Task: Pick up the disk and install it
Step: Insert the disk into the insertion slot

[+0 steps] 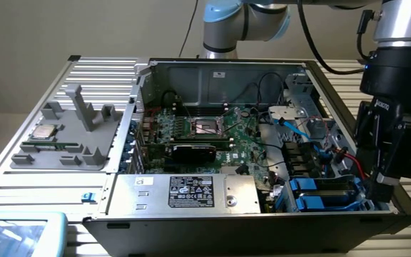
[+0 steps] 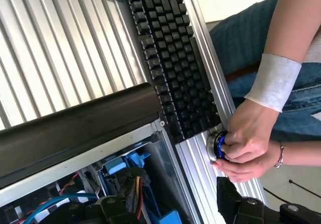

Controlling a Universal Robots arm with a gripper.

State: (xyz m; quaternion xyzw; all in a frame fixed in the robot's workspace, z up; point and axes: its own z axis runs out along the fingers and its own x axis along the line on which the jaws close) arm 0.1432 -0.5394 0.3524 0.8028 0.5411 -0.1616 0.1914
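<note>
End effector: my black end effector hangs at the exterior view's right side of the open black-and-silver computer case. Its jaws are spread wide and I see nothing between them.

Disk: I judge it to be the grey rectangular drive with blue plastic rails, which lies in the bay in the case's near corner on the exterior view's right. I cannot tell whether it is fully seated.

Direction: the disk lies just below my end effector and toward the exterior view's left of it, close by and not touching.

Long axis: it runs across the case, from the blue rail ends facing the interior toward the side wall beside me.

Edges: the case's black side wall stands just beside my fingers. Red and black cables cross near the bay. The big grey metal box with the black label closes off the bay on the exterior view's left.

Open room: there is free space straight above the bay and little to either side.

Outside the case: a black keyboard lies on the ribbed aluminium bench. A person's hand grips a blue-ringed knob at the bench edge, well apart from the disk.
</note>
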